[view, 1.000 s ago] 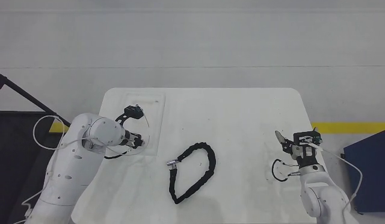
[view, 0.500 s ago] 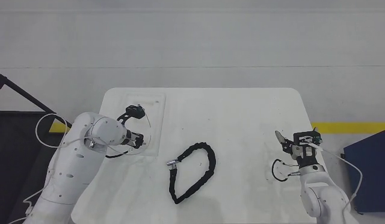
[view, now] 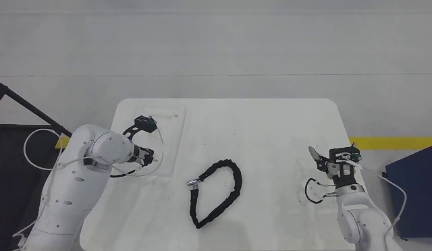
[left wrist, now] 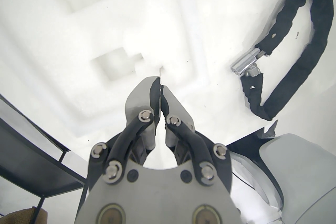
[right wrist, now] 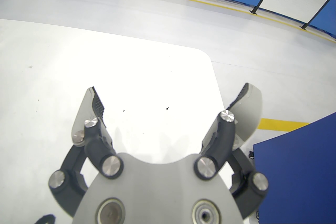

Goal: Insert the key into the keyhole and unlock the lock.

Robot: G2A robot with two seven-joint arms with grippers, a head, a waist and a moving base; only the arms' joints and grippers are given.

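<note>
A black fabric-sleeved chain lock (view: 237, 181) lies looped at the middle of the white table, its silver lock cylinder (view: 196, 181) at the loop's left end. In the left wrist view the cylinder (left wrist: 242, 65) and chain (left wrist: 315, 25) lie off to one side, well apart from my left gripper (left wrist: 160, 86). That gripper is shut on a thin metal key (left wrist: 160, 74), seen edge-on, whose tip sticks out past the fingertips above the white foam tray (left wrist: 78, 12). My right gripper (right wrist: 169, 91) stands open with nothing between its fingers, near the table's right edge (view: 332, 152).
The foam tray (view: 173, 116) with square recesses lies on the table's left part. A black frame (left wrist: 31, 151) stands beside the table's left edge. A blue panel (right wrist: 296, 170) stands just off the right edge. Bare tabletop (view: 283, 150) separates the lock from my right gripper.
My left arm has drawn back a little to the left over the foam tray, and its gripper has just closed on the key. The lock and right arm have not moved.
</note>
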